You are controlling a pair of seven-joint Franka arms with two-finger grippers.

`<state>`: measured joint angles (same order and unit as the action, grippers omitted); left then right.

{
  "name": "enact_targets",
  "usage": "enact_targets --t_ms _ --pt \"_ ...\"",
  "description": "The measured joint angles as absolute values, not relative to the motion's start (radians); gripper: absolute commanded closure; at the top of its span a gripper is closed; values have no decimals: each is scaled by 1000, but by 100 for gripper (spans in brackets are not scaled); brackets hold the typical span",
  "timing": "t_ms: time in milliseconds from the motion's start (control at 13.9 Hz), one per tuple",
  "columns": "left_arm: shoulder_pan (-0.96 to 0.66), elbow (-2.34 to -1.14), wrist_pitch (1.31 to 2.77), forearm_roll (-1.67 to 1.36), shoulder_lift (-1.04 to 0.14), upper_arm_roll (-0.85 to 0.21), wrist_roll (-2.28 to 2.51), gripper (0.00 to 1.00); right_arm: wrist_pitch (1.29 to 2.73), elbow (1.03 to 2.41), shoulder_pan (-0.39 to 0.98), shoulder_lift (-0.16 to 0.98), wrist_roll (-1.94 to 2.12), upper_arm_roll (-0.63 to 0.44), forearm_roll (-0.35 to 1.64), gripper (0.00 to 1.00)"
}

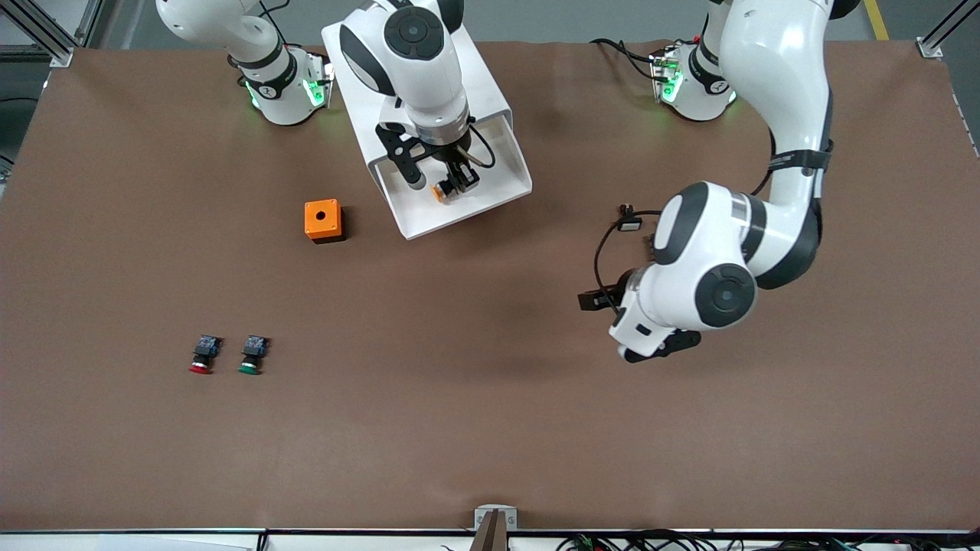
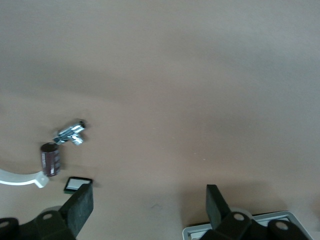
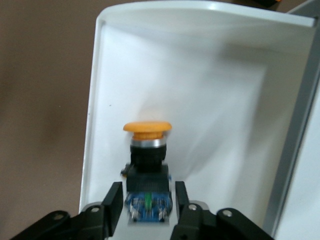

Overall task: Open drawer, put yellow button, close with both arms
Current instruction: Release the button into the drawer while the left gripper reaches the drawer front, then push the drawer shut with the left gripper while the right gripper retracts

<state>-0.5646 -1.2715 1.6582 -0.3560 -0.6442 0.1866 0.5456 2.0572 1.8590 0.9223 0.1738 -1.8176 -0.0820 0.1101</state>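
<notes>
The drawer (image 1: 501, 195) stands pulled out of the white cabinet (image 1: 490, 84), toward the front camera. The yellow button (image 1: 442, 191) lies on its side in the drawer tray. My right gripper (image 1: 459, 182) is low over the tray. In the right wrist view its fingers (image 3: 114, 200) stand on either side of the button's blue body, with a thin gap on each side, so my right gripper (image 3: 148, 200) is open around the yellow button (image 3: 147, 132); the drawer wall (image 3: 94, 125) runs beside it. My left gripper (image 1: 597, 300) is open and empty over bare table toward the left arm's end, as the left wrist view (image 2: 150, 205) also shows.
An orange box with a round hole (image 1: 322, 220) sits beside the drawer toward the right arm's end. A red-capped button (image 1: 202, 357) and a green-capped button (image 1: 252, 357) lie nearer the front camera. Small metal parts (image 2: 70, 134) and a dark cylinder (image 2: 50, 159) lie near my left gripper.
</notes>
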Motion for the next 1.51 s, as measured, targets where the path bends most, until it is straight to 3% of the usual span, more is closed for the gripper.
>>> enact_targets --t_ms 359,646,1077,1508 --pt "-631 -1278 1699 -354 -644 186 695 1 2057 1779 913 194 -1749 -95 102 0" --pt "-725 -1282 1741 -354 -644 183 860 1 2001 1720 820 194 -1467 -108 99 0" --pt "-877 -1293 1776 -354 -645 180 1079 1 1659 1553 497 184 -757 -121 101 0" --pt "-984 -1297 1792 -353 -645 180 1160 1 1494 1488 196 178 -205 -125 99 0"
